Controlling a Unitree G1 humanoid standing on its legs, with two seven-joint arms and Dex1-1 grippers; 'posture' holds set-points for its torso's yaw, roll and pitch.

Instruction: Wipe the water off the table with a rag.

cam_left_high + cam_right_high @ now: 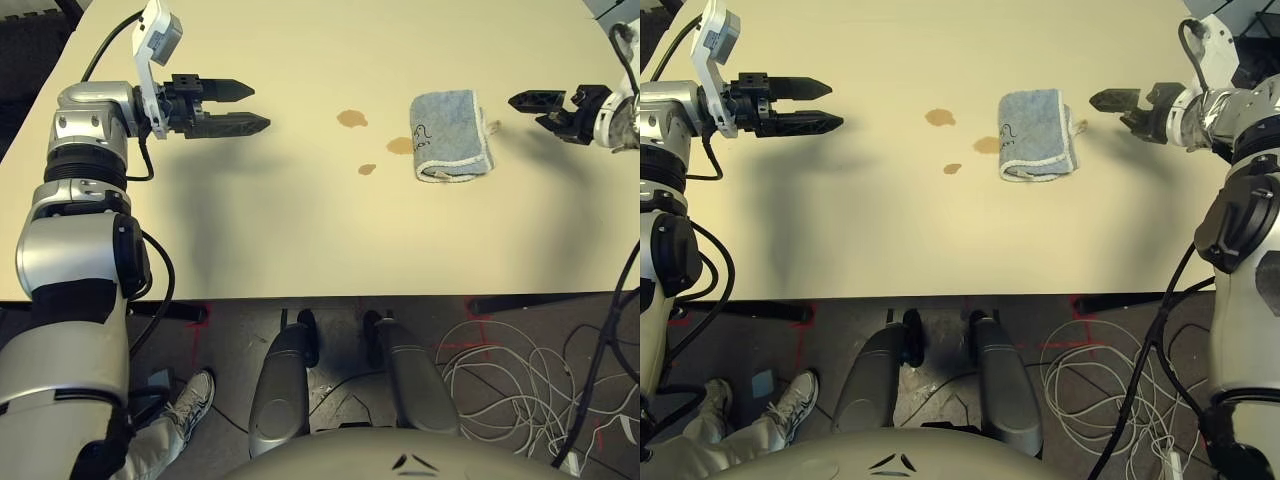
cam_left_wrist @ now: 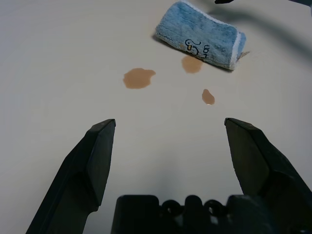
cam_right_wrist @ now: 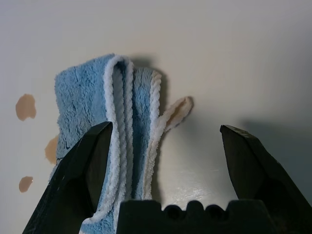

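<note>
1. Black fingers of the right gripper [image 1: 1118, 103] stand spread apart, holding nothing, near the right edge of the rag [image 1: 1037, 135].
2. The folded blue-grey rag lies flat on the cream table [image 1: 300, 240].
3. The water [image 1: 351, 119], three brownish blotches, sits along the rag's left side, one touching it.
4. The left gripper [image 1: 250, 107] hovers well apart, fingers spread wide.
</note>
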